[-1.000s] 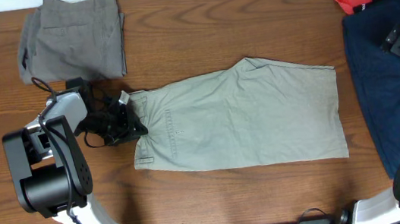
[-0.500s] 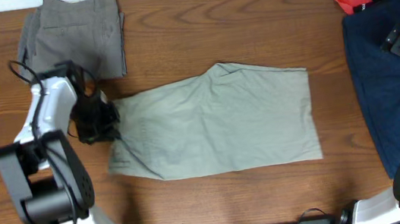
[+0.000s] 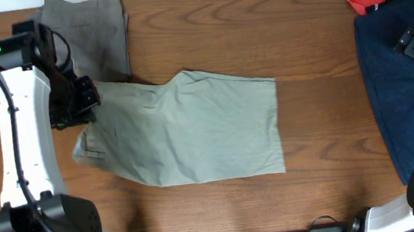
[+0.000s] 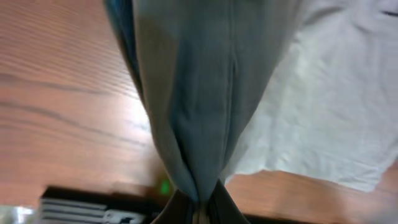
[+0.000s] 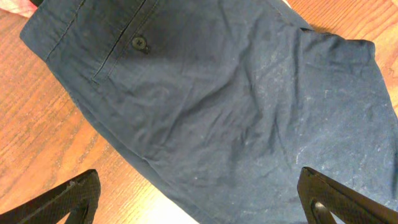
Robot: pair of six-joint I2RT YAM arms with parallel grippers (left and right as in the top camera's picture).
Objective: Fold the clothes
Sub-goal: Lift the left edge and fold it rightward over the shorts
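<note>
Left pincer (image 3: 83, 106): clamped tight on the left end of the khaki shorts (image 3: 193, 129). In the wrist view the cloth gathers into a narrow pinched fold between the jaws.
Right pincer (image 5: 199, 183): jaws spread wide with nothing held, hanging over the navy shorts (image 3: 403, 100).
Khaki shorts: mid-desk, mostly flat and slightly slanted. The left end is drawn up at the grip, and the upper-left corner meets the grey-olive shorts (image 3: 90, 31).
Grey-olive shorts: folded, at the far-left corner of the desk (image 3: 328, 196).
Navy shorts: spread along the right edge, with a buttoned pocket showing.
Red cloth (image 3: 365, 1): far-right corner, touching the navy shorts.
</note>
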